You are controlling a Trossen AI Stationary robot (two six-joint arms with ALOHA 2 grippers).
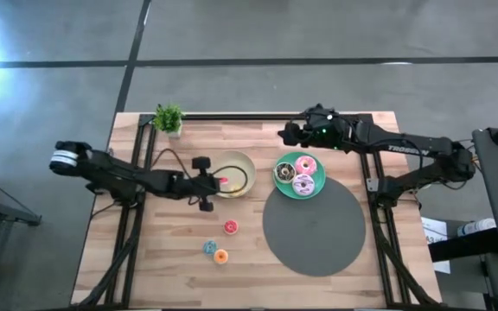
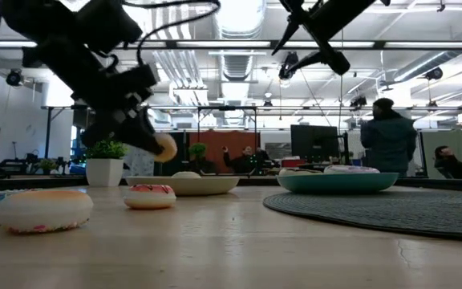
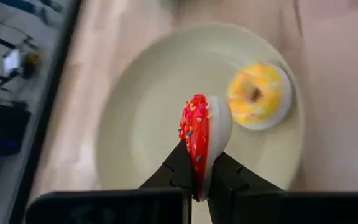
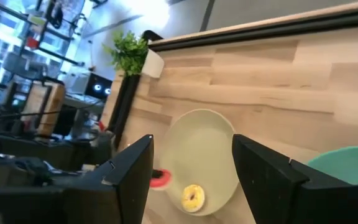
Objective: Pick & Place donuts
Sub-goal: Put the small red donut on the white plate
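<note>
My left gripper point(image 1: 207, 185) hangs over the near-left rim of the beige plate point(image 1: 242, 161), shut on a small red sprinkled donut point(image 3: 197, 132). A small yellow donut point(image 3: 257, 96) lies flat inside that plate. On the bare wood lie three more small donuts: red point(image 1: 230, 226), blue point(image 1: 209, 248) and orange point(image 1: 221, 256). The teal plate point(image 1: 318, 188) carries the three larger donuts point(image 1: 303, 174). My right gripper point(image 4: 192, 146) is open and raised near the table's far edge, beyond the teal plate. My left gripper pinches the red donut's lower rim point(image 3: 201, 165) between its two fingers point(image 3: 180, 167), one on the red frosted face, one on the white underside. The fingers come slanting down from the table's left. The donut stands on edge, lifted clear above the beige plate.
A round grey mat point(image 1: 314, 226) covers the table's right-near part, with the teal plate overlapping its far edge. A small potted plant point(image 1: 169, 119) stands at the far-left corner. In the low view, people show in the room behind the table point(image 2: 388, 135).
</note>
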